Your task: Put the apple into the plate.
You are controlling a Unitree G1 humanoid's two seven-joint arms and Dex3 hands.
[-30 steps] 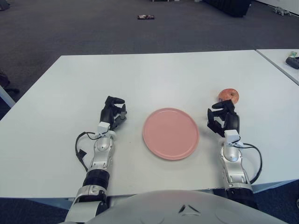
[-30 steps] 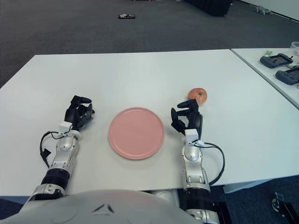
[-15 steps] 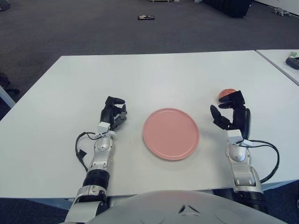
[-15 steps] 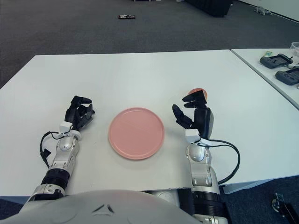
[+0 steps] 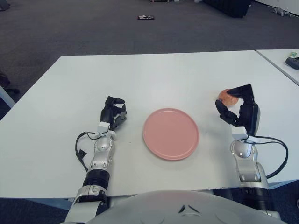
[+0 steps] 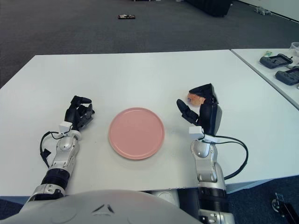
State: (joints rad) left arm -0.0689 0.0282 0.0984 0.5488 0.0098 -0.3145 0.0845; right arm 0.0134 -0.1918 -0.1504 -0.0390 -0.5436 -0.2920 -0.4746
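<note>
White tabletop seen from the robot's head, both arms reaching forward. At centre lies a pink plate, round and flat, with nothing in it; its whole surface shows bare. The apple, red-orange, sits on the tabletop to the right of the plate and a little farther from the robot, apart from the plate's rim. The right hand is raised over the tabletop at the apple, palm turned toward the plate; its black fingers are spread, one reaching over the top of the fruit and another lower on the near side. The fingers have not closed on the apple, and much of the fruit is hidden behind them; whether any finger touches it cannot be told. The left hand shows to the left of the plate, apart from it, fingers curled inward and holding nothing. On a second white table at the far right lie dark handheld controllers. A small dark object lies on the grey carpet beyond the tabletop.
</note>
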